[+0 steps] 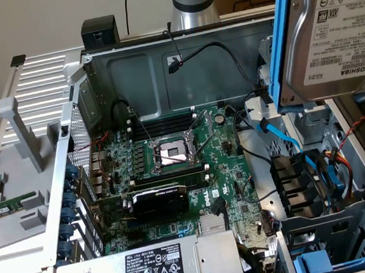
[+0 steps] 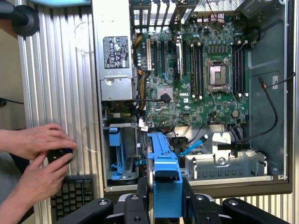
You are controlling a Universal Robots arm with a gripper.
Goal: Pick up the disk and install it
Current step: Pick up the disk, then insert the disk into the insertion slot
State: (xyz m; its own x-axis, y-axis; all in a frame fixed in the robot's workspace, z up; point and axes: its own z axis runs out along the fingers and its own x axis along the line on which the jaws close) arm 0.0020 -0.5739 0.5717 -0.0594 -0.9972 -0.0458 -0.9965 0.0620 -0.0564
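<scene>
The disk (image 1: 336, 27) hangs in the air above the open computer case, at the exterior view's upper right. It is a silver-grey drive with a white Toshiba label, standing on edge in a blue rail frame (image 1: 281, 45). In the wrist view I see the disk (image 2: 163, 158) edge-on, its blue rail facing the camera. My gripper (image 2: 167, 189) is shut on it, one black finger (image 2: 141, 189) on each side. The disk sits over the drive bay area beside the motherboard and touches nothing in the case.
The case lies open, showing the motherboard (image 1: 172, 169), CPU socket (image 2: 218, 74) and power supply (image 2: 114, 60). Another blue-railed tray (image 2: 115, 151) sits in the drive cage, with loose blue and black cables (image 1: 279, 141) nearby. A person's hands (image 2: 39, 154) hold a small controller beside a keyboard (image 2: 72, 193).
</scene>
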